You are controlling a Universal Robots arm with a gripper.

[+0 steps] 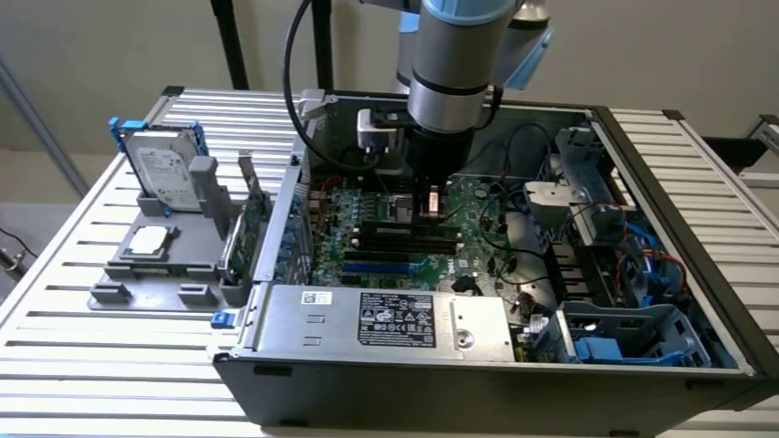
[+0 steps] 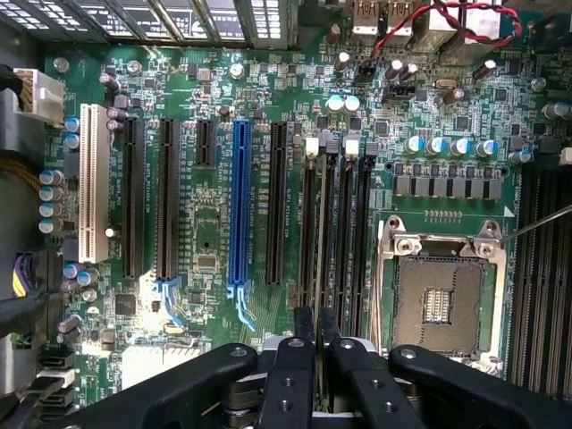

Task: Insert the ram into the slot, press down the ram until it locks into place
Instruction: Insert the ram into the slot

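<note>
I'm watching the table [image 1: 73, 274] carrying the open case [image 1: 487, 392], lying lid-off so the arm is reaching straight down to the motherboard [image 1: 365, 265]. In the exterior view the claw [image 1: 429, 205] is hanging at about twelve o'clock of the black sockets. The wrist view is giving me what that angle is hiding: the fingers [image 2: 290, 375] are pinching nearly together on the ram [image 2: 320, 241], held edge-on so it is lining up along the slot [image 2: 310, 223], near the blue socket [image 2: 239, 206]
</note>
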